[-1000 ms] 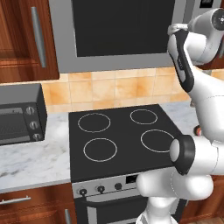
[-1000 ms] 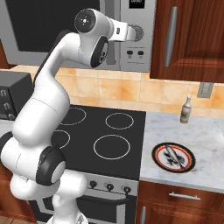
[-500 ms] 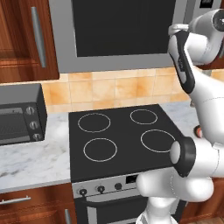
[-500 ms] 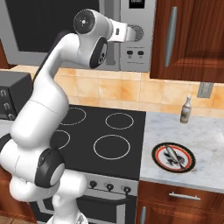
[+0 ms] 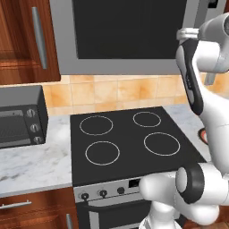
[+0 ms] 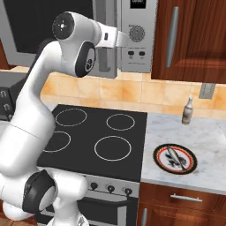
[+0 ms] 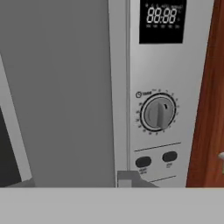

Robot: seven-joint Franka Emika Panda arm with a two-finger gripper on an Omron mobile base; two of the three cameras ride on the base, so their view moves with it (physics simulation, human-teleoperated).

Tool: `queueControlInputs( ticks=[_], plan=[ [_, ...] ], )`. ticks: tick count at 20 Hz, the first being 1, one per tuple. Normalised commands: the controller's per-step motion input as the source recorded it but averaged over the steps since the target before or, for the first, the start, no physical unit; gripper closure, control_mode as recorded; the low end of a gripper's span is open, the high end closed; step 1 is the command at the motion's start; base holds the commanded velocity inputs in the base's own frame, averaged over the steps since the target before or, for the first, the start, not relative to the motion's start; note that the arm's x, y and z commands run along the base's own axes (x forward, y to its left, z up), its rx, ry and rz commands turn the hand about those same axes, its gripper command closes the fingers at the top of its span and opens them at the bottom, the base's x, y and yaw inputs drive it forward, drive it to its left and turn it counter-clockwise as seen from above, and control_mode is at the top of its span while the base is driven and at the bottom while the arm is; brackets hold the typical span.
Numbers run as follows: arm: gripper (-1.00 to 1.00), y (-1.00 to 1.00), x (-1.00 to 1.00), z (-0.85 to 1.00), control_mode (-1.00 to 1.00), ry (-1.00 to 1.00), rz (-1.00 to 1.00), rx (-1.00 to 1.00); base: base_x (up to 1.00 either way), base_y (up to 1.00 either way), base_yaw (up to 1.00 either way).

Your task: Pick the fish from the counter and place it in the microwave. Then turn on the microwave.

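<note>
The gripper (image 6: 126, 39) hovers before the microwave (image 6: 137, 53) control strip, near its dial (image 7: 158, 113); how far open it is cannot be told.

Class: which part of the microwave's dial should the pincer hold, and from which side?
The raised bar across the dial, approached straight from the front of the microwave. The bar stands nearly upright and juts outward, so it can be pinched from its two sides.

White arm (image 6: 39, 114) raised high, elbow bent.
</note>
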Motion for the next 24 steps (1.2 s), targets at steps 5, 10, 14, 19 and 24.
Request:
queueControlInputs(
  ticks=[5,10,14,19,24],
  plan=[
    [1.0,0.13,-1.0,0.12,-1.0,0.0,-0.12,0.0,0.0,0.0,0.0],
    [1.0,0.28,-1.0,0.02,-1.0,0.0,-0.12,0.0,0.0,0.0,0.0],
    [1.0,0.41,-1.0,0.0,-1.0,0.0,-0.13,-0.01,0.0,0.0,0.0],
    [1.0,0.39,-1.0,0.0,-1.0,0.0,-0.12,-0.03,0.0,0.0,0.0],
    [1.0,0.43,-0.8,0.0,-1.0,0.0,-0.08,-0.04,0.0,0.0,0.0]
  ],
)
